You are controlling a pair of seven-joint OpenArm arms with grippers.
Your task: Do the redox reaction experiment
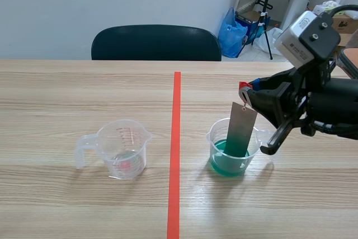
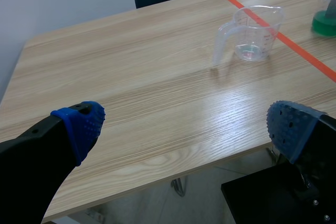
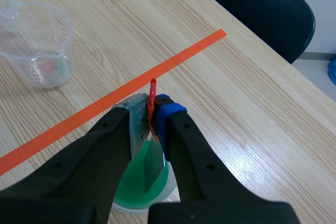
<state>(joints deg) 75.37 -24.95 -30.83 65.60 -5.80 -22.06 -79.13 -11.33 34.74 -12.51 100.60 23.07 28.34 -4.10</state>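
A grey metal strip (image 1: 241, 130) hangs upright with its lower end dipped in green liquid inside a clear beaker (image 1: 229, 158) just right of the tape line. My right gripper (image 1: 249, 90) is shut on the small red tag (image 3: 153, 90) that the strip hangs from. In the right wrist view the strip (image 3: 137, 124) runs down from the gripper (image 3: 149, 114) into the green beaker (image 3: 131, 195). A second clear beaker (image 1: 123, 149), nearly empty, stands left of the line. My left gripper (image 2: 186, 127) is open over the table's near-left edge, well short of that beaker (image 2: 254, 38).
An orange-red tape line (image 1: 176, 149) splits the wooden table (image 1: 84, 93). A black chair (image 1: 155, 42) stands at the far side. Bags and a stand sit on the floor beyond the far right corner.
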